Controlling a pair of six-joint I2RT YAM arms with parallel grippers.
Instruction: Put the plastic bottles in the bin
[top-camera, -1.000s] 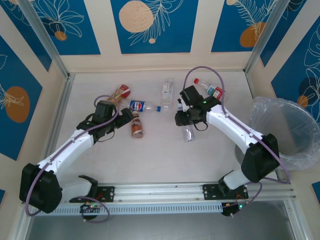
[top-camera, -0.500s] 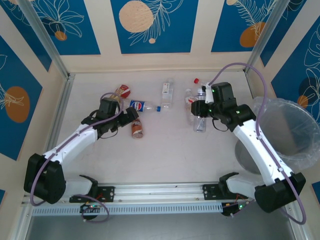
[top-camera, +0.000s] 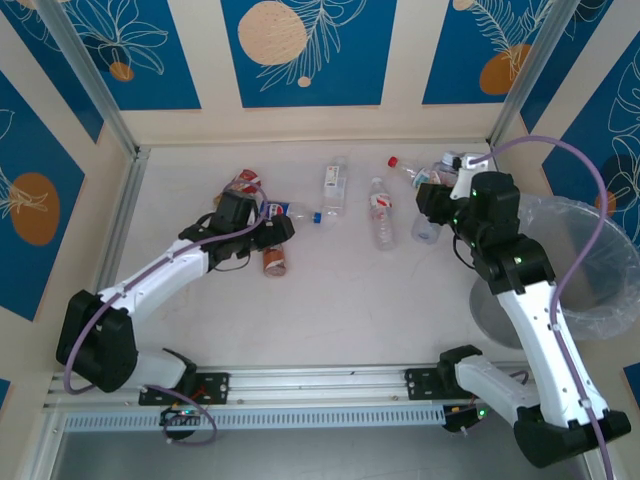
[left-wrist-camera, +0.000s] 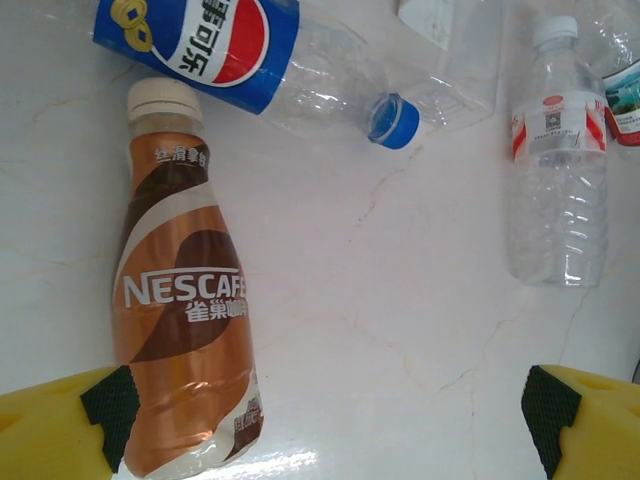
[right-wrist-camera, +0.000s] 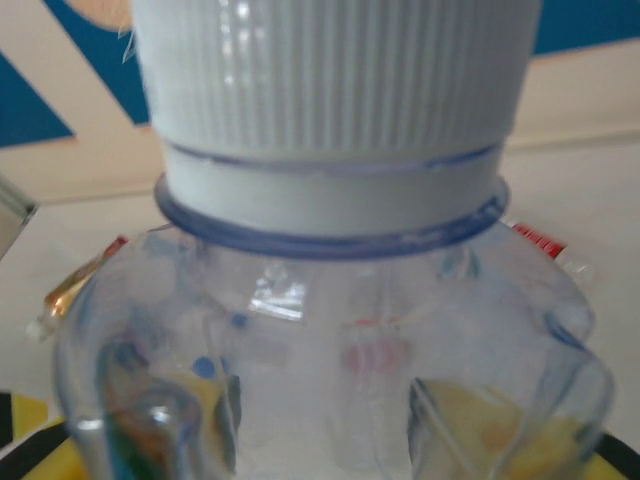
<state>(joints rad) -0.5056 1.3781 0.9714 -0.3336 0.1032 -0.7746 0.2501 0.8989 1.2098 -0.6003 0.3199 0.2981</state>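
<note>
My right gripper (top-camera: 432, 207) is shut on a clear bottle (top-camera: 424, 228), held off the table left of the bin (top-camera: 590, 290). Its white ribbed cap (right-wrist-camera: 330, 60) and clear body (right-wrist-camera: 330, 360) sit close to the right wrist camera, with the yellow fingers showing through the plastic. My left gripper (left-wrist-camera: 330, 445) stands open over the table, its left finger (left-wrist-camera: 60, 425) beside the base of a brown-orange Nescafe bottle (left-wrist-camera: 185, 300). A blue-labelled Pepsi bottle (left-wrist-camera: 250, 65) lies just beyond. A clear bottle with a red label (left-wrist-camera: 558, 170) lies to the right.
More bottles lie at the back of the table: a clear one (top-camera: 335, 187), a red-capped one (top-camera: 405, 170) and a brown-orange one (top-camera: 243, 183). Metal frame posts and patterned walls close in the table on three sides. The bin stands off the table's right edge.
The right arm has lifted the clear bottle and swung it right, toward the bin. The left gripper has shifted right, closer to the Nescafe and Pepsi bottles.
</note>
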